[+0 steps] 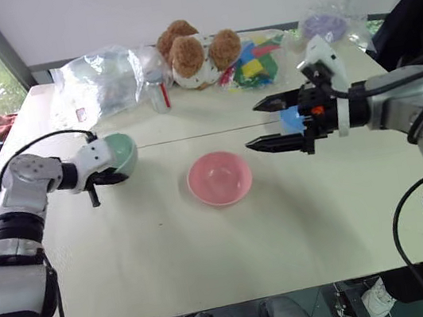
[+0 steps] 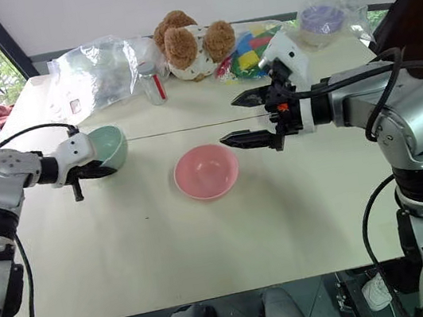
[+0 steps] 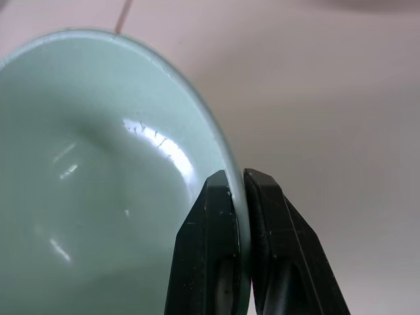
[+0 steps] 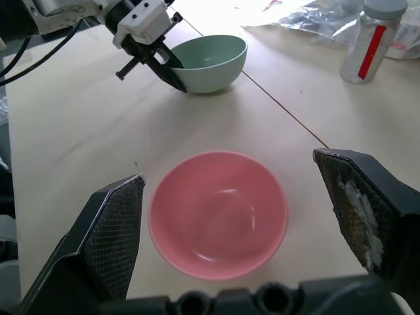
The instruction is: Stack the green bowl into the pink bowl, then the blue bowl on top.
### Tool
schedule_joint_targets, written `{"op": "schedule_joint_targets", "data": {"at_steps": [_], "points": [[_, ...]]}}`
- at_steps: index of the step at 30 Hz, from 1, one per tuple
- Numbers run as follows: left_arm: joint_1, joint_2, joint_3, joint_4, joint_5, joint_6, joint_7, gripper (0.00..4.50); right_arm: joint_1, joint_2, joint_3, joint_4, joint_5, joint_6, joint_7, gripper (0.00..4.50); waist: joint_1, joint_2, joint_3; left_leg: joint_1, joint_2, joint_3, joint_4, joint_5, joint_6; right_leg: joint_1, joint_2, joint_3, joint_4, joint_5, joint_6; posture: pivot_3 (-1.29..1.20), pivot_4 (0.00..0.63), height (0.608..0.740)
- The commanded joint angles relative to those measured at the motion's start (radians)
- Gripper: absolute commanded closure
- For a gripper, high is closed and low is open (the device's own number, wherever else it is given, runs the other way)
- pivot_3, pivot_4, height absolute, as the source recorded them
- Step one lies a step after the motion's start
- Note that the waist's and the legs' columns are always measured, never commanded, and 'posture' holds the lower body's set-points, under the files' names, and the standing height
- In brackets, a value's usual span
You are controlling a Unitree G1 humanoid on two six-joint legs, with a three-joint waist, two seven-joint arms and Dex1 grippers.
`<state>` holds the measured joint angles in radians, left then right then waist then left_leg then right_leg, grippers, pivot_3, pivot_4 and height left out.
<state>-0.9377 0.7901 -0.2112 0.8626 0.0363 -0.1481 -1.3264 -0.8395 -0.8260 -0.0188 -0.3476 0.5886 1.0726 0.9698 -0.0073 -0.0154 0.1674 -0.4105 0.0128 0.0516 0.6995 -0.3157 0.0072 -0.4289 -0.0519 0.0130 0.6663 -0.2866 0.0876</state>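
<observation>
The table [image 1: 174, 277] is stretching wide beneath both arms, with a plush bear [image 1: 195, 52] and plastic bags sitting well beyond them at the far edge. The right gripper [image 2: 247, 118] is hovering above the table with its fingers spread wide, gripping nothing; the pink bowl [image 2: 206, 172] is sitting just below and ahead of it, empty, while the blue bowl [image 1: 292, 120] is peeking out right behind it. The left gripper [image 1: 104, 178] is pinching the rim of the green bowl [image 1: 120, 154], one finger [image 3: 207, 243] inside the wall and one outside, the pink bowl waiting well off to its right. Nothing is stacked yet: by the look of it, the first bowl is only just being gripped, and both placements are still to come.
</observation>
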Motion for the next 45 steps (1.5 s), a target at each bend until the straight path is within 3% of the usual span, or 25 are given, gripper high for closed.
{"op": "schedule_joint_targets", "data": {"at_steps": [1, 5, 12, 18, 24, 27, 29, 34, 39, 42, 45], "points": [[-0.095, -0.034, 0.035, -0.179, -0.109, 0.049, -0.147, 4.46, 0.028, -0.072, -0.067, -0.031, 0.027, -0.015, 0.022, 0.0, 0.009, 0.0, 0.0, -0.001, 0.0, -0.001, 0.0, 0.0, 0.0, 0.0, 0.0, 0.0, 0.0, 0.0, 0.0, 0.0, 0.15, 0.74], [-0.13, -0.087, 0.015, -0.353, -0.194, 0.148, -0.261, 4.46, 0.14, -0.167, -0.107, -0.063, 0.033, -0.055, 0.066, 0.0, 0.017, 0.0, 0.0, -0.001, 0.0, 0.0, 0.0, -0.001, 0.001, 0.0, 0.0, 0.001, 0.0, 0.0, 0.0, 0.0, 0.15, 0.74], [-0.172, -0.056, -0.215, -0.616, -0.419, 0.224, -0.288, 4.46, 0.325, -0.263, -0.182, -0.119, 0.036, -0.077, 0.058, 0.0, 0.003, 0.0, 0.0, 0.001, 0.0, 0.001, 0.0, -0.001, 0.001, 0.0, 0.0, 0.005, -0.001, 0.0, 0.0, 0.0, 0.15, 0.74], [-0.19, -0.083, -0.37, -0.556, -0.335, 0.046, -0.288, 4.46, 0.413, -0.299, -0.221, -0.163, 0.036, -0.1, 0.04, 0.0, -0.007, 0.0, 0.0, 0.004, 0.002, 0.0, 0.0, 0.0, 0.0, 0.002, 0.005, 0.006, 0.001, 0.0, 0.0, 0.0, 0.15, 0.74], [-0.183, -0.153, -0.382, -0.439, -0.221, -0.089, -0.288, 4.46, 0.442, -0.299, -0.257, -0.196, 0.065, -0.08, 0.007, 0.0, -0.002, 0.0, 0.0, 0.002, 0.002, 0.0, 0.0, 0.0, 0.0, 0.002, 0.005, 0.005, 0.0, 0.0, 0.0, 0.0, 0.15, 0.74], [-0.167, -0.19, -0.359, -0.408, -0.18, -0.108, -0.287, 3.42, 0.449, -0.301, -0.261, -0.203, 0.074, -0.079, -0.005, 0.0, 0.001, 0.0, 0.0, 0.002, 0.001, 0.0, 0.0, 0.0, 0.0, 0.002, 0.005, 0.005, -0.001, 0.0, 0.0, 0.0, 0.15, 0.74], [-0.162, -0.201, -0.339, -0.415, -0.187, -0.084, -0.288, 2.45, 0.451, -0.303, -0.258, -0.202, 0.075, -0.082, -0.011, 0.0, 0.0, 0.0, 0.0, 0.002, 0.001, 0.0, 0.001, 0.0, 0.0, 0.002, 0.005, 0.005, -0.001, 0.0, 0.0, 0.0, 0.15, 0.74], [-0.177, -0.188, -0.206, -0.494, -0.351, 0.237, -0.282, 0.02, 0.442, -0.305, -0.228, -0.173, 0.054, -0.111, -0.014, 0.0, -0.005, 0.0, 0.0, 0.002, 0.001, 0.0, 0.001, 0.0, 0.0, 0.002, 0.005, 0.005, -0.001, 0.0, 0.0, 0.0, 0.15, 0.74], [-0.185, -0.143, -0.047, -0.531, -0.426, 0.44, -0.248, 0.02, 0.384, -0.29, -0.138, -0.09, -0.031, -0.159, -0.061, 0.0, -0.01, 0.0, 0.0, 0.002, 0.002, 0.0, 0.001, 0.0, 0.0, 0.002, 0.005, 0.005, 0.0, 0.0, 0.0, 0.0, 0.15, 0.74], [-0.123, -0.029, 0.074, -0.608, -0.503, 0.601, -0.222, 0.02, 0.247, -0.212, 0.023, 0.089, -0.167, -0.197, -0.138, 0.0, -0.025, 0.001, 0.0, 0.003, 0.002, 0.001, 0.001, 0.0, 0.0, 0.001, 0.006, 0.006, 0.001, 0.0, 0.0, 0.0, 0.15, 0.74], [-0.041, 0.025, 0.139, -0.681, -0.538, 0.68, -0.184, 0.02, 0.141, -0.131, 0.127, 0.253, -0.253, -0.242, -0.152, 0.0, -0.033, 0.001, 0.0, 0.003, 0.003, 0.0, 0.0, 0.001, -0.001, 0.001, 0.005, 0.006, 0.001, 0.0, 0.0, 0.0, 0.15, 0.74]]}}
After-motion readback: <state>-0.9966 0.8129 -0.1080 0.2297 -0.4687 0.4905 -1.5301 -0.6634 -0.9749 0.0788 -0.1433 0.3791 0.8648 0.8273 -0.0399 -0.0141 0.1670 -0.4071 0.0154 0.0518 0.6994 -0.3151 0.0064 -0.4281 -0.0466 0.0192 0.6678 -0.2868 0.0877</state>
